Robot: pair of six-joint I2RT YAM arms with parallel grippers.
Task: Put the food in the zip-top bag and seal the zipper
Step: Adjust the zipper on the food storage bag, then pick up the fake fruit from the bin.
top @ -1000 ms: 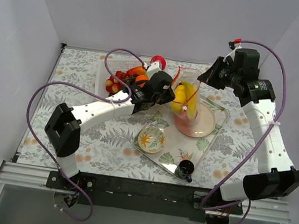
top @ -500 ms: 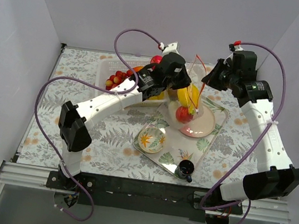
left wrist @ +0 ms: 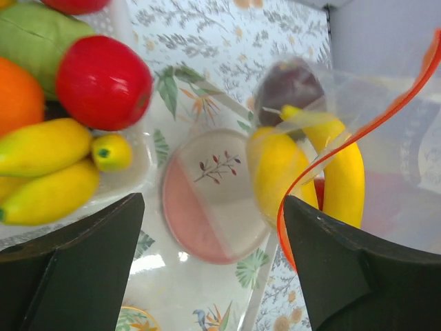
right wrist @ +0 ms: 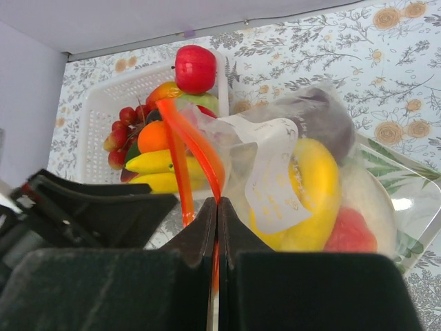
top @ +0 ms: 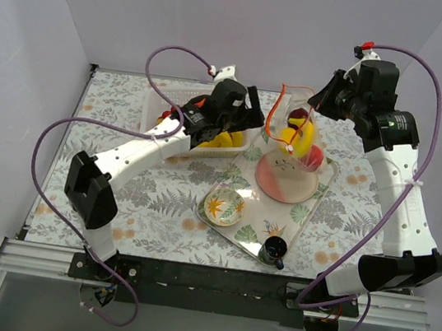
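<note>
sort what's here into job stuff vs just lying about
Job: zip-top bag, zipper, bagged food, loose food, right tool pinching the zipper.
Lying about: white basket, pink plate, floral bowl, dark cup, leaf-patterned tray.

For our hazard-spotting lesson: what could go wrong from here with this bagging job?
The right gripper pinches only the zipper, so the loaded bag hanging from it might slip free.
The bag's mouth looks narrow and curled; fruit brought from the basket by the open left gripper could miss it.
</note>
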